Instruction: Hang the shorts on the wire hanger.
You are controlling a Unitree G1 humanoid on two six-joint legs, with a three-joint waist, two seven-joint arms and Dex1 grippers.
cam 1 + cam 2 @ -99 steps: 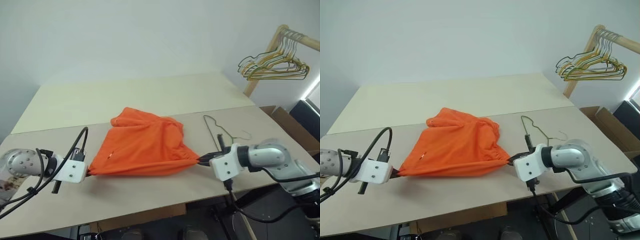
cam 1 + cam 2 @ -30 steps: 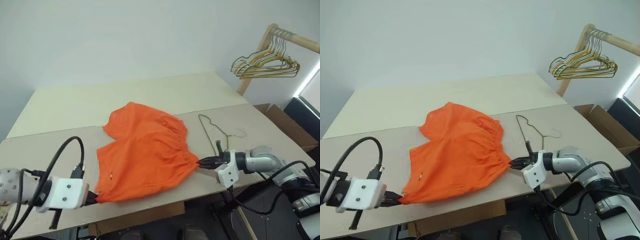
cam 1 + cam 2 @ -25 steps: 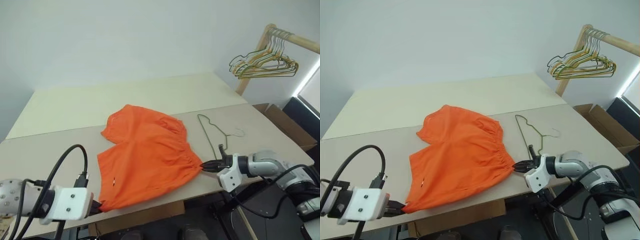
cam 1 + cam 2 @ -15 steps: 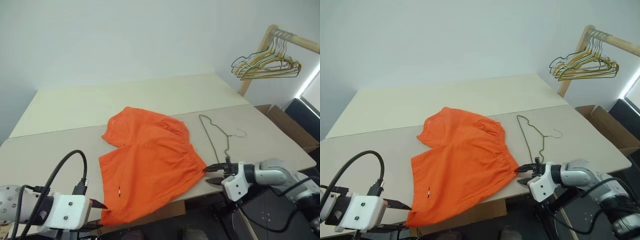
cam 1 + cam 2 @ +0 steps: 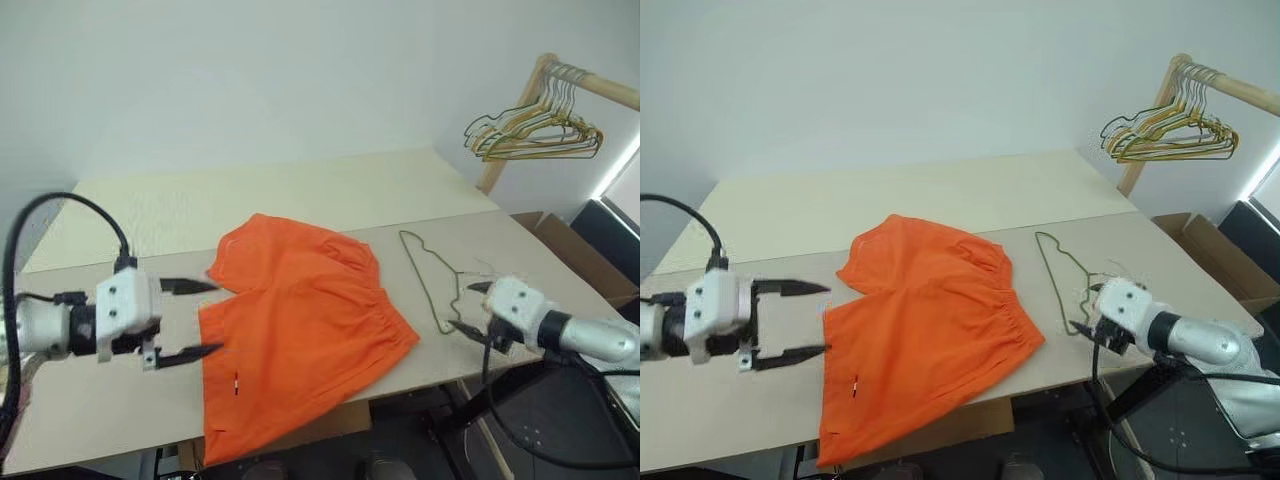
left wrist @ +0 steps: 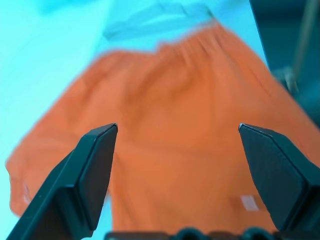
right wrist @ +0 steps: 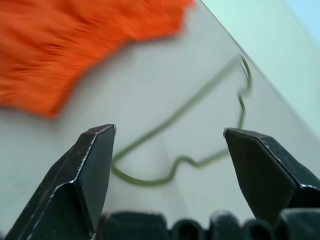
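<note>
No text, label, brand, number or sign can be read. A small white tag (image 5: pixel 236 378) is seen on the shorts (image 5: pixel 300 320), near the hem toward the bench's front edge, and it also appears in the left wrist view, but it is too small and blurred for any print on it to be made out.

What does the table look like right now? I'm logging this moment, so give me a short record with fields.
shorts: the shorts lie spread flat on the table, one corner hanging over the near edge
hanger: the wire hanger lies flat beside the shorts, apart from them
left hand: the left hand is open, empty, beside the shorts
right hand: the right hand is open, empty, near the wire hanger
background: a rack with more hangers
</note>
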